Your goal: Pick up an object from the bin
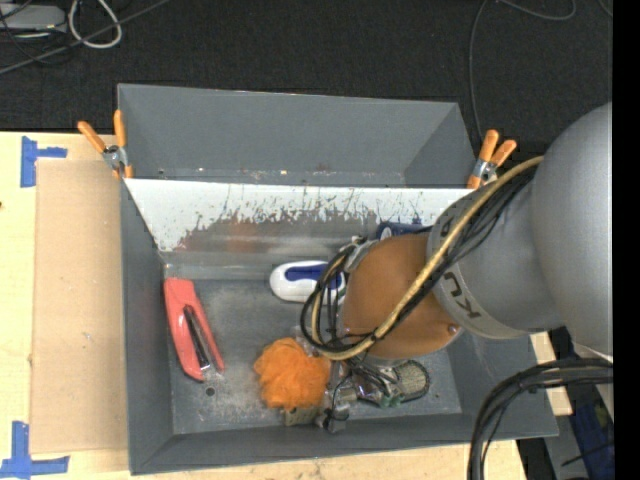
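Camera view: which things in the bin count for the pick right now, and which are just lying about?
In play: tool, low by the front wall of the bin; orange fluffy ball, right beside it, the likely target.
Lying about: red stapler at the left; white-and-blue thing mid-bin; greyish thing under the arm.

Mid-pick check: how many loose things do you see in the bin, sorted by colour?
Red: 1, stapler
White and blue: 1, rounded thing
Orange: 1, fuzzy clump
Speckled grey-green: 1, oval thing
Total: 4 in plain sight; the arm may cover more.
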You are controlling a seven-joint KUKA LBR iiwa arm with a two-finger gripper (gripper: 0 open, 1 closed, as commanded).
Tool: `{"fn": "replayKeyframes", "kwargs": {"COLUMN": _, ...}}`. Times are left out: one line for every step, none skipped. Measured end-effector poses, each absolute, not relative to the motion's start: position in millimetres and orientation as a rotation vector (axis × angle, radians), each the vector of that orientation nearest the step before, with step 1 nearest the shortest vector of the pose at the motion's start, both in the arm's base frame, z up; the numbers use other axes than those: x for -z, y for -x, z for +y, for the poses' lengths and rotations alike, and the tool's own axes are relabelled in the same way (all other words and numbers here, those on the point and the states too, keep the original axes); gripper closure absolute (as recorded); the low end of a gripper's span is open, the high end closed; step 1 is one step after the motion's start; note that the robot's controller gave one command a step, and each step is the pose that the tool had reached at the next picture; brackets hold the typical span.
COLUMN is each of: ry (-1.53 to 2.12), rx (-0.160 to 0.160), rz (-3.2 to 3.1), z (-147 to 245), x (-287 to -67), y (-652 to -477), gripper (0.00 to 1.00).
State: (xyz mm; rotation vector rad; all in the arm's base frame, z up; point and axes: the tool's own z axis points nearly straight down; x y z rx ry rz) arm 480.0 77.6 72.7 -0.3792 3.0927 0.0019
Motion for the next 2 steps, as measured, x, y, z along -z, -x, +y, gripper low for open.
{"fn": "replayKeyframes", "kwargs": {"ry": 0.675, "rx": 0.0, "rz": 3.05, "z": 82.1, "x": -72.2, "y": -475.3, "gripper": 1.0}}
{"fn": "replayKeyframes", "kwargs": {"ry": 0.675, "rx": 0.0, "rz": 3.051, "z": 82.1, "x": -72.2, "y": -475.2, "gripper": 1.0}}
